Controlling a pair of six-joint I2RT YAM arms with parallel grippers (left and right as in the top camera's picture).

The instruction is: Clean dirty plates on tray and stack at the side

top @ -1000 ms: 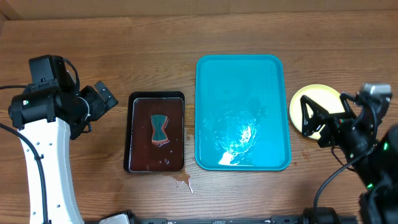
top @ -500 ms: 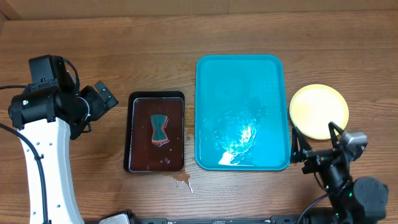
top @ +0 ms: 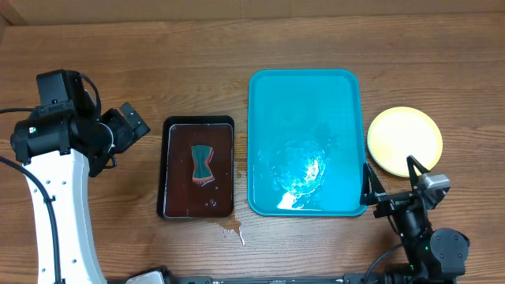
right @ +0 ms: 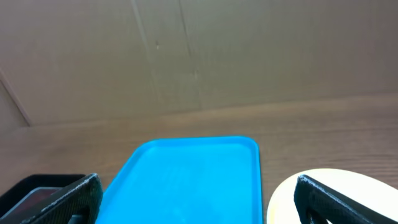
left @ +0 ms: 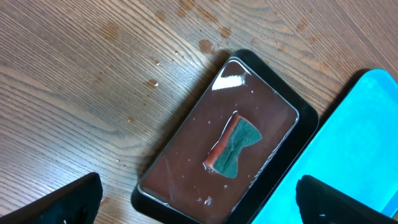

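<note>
Jaws spread both sides, holding nothing. Turquoise tray (top: 308,95) bare, wet; pale yellow plate (top: 404,140) on counter (top: 197,47) beside it. Nothing is stacked; my right gripper is moving lower near the plate.

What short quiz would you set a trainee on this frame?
1. True or false: a plate lies on the turquoise tray.
2. The sponge lies: A on the turquoise tray, B in the black tray, C on a plate.
3. What is the right gripper holding?
Key: 1 false, the yellow plate sits beside it, off the tray; 2 B; 3 nothing, it is open.
</note>
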